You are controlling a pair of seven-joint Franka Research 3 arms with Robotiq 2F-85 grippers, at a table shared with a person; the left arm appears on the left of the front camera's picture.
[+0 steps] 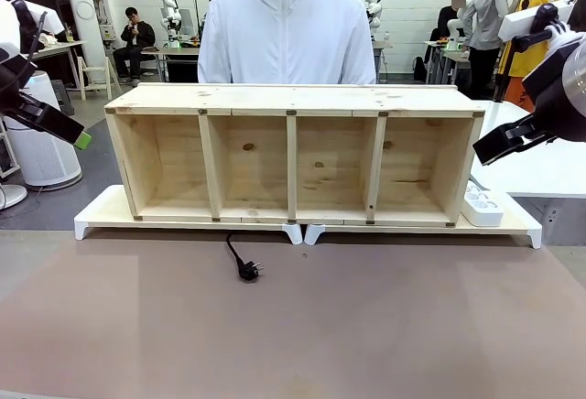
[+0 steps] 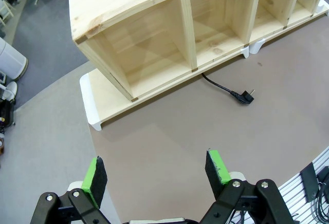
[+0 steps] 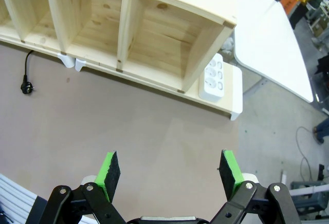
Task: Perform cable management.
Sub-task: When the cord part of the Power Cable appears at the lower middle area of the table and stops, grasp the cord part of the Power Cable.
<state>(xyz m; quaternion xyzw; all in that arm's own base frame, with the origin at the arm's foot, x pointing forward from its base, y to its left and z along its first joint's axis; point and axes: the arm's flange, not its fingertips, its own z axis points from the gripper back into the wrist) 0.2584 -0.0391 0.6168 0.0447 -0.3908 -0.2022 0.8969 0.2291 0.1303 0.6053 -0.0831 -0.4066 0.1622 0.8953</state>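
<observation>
A long, pale pine shelf unit (image 1: 291, 99) with four open compartments lies across the far half of the table, standing on two flat, white-footed wooden risers (image 1: 101, 218) that meet near the middle. A matte brown table surface (image 1: 293, 335) covers the near half.

The thin black cable (image 1: 234, 251) comes out from under the near edge of the left riser, below the second compartment from the left. It runs a short way toward the near side in a gentle curve and ends in a small black plug (image 1: 249, 273). The plug lies flat on the brown surface, just left of the gap where the risers meet, with its prongs pointing right. The cable is touched by nothing and lies well apart from both grippers.

A white multi-socket power strip (image 3: 213, 76) sits on the right end of the right riser, just beside the shelf's right outer wall.

The left gripper (image 2: 157, 170) hangs above the near left part of the table, its green-padded fingers (image 2: 95, 175) spread wide with only bare surface between them. The right gripper (image 3: 169, 168) hangs above the near right part, its fingers likewise spread wide and holding nothing. In the front view both arms stay out at the picture's edges, level with the shelf's ends.

A person in a white zipped hooded jacket (image 1: 286, 37) stands at the far side, directly behind the shelf.
</observation>
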